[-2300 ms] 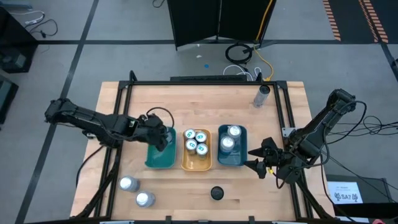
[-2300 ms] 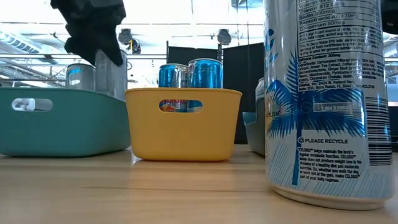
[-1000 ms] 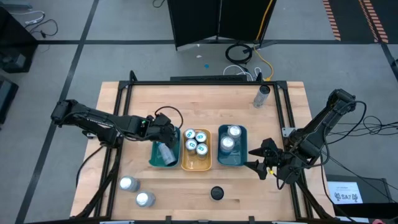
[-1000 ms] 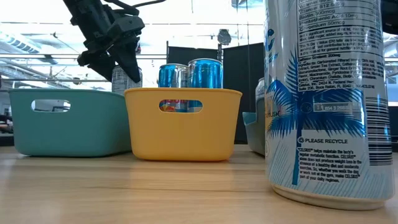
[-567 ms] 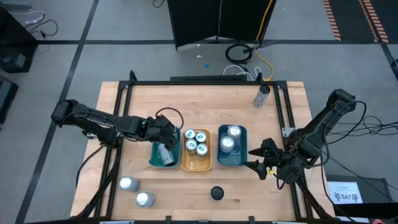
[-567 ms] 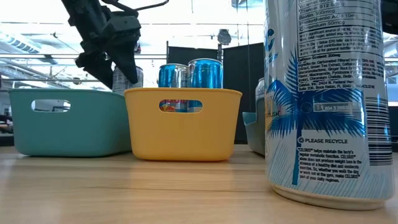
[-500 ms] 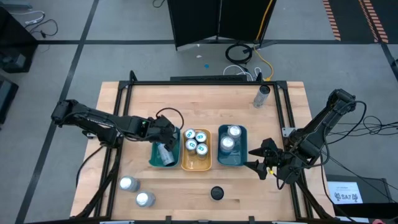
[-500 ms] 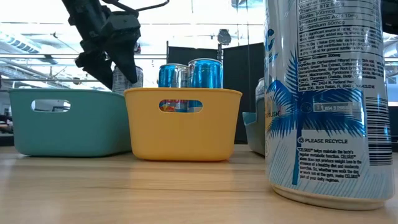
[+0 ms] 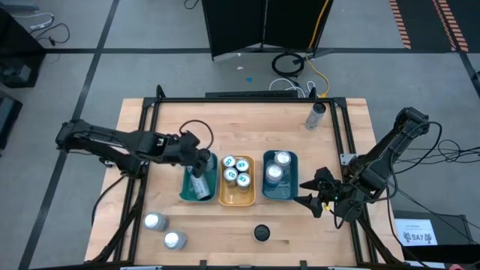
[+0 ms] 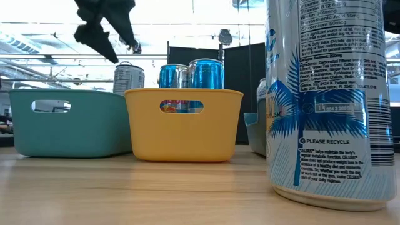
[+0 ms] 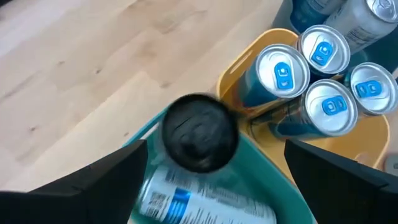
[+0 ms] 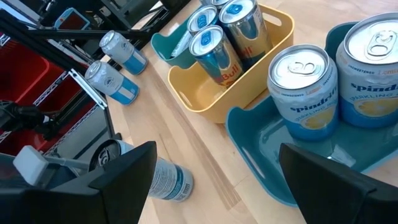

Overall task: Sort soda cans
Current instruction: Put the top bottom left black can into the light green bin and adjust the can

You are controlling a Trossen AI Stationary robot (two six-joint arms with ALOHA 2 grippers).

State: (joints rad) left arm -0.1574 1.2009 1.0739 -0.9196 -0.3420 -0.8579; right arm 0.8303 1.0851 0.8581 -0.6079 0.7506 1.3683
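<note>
L gripper [image 9: 201, 160] jaws apart above teal tray [image 9: 186, 191] far edge, can [image 9: 200, 185] inside, R gripper [image 9: 309, 193] apart beside blue tray [image 9: 289, 196].

Three trays [image 9: 237, 196] side by side (cans [image 9: 235, 170] inside)

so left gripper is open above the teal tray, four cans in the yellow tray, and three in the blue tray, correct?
Not quite: the blue tray holds two cans, not three, as the high view shows. The rest holds: the left gripper is open above the teal tray, and the yellow tray holds four cans.
</note>
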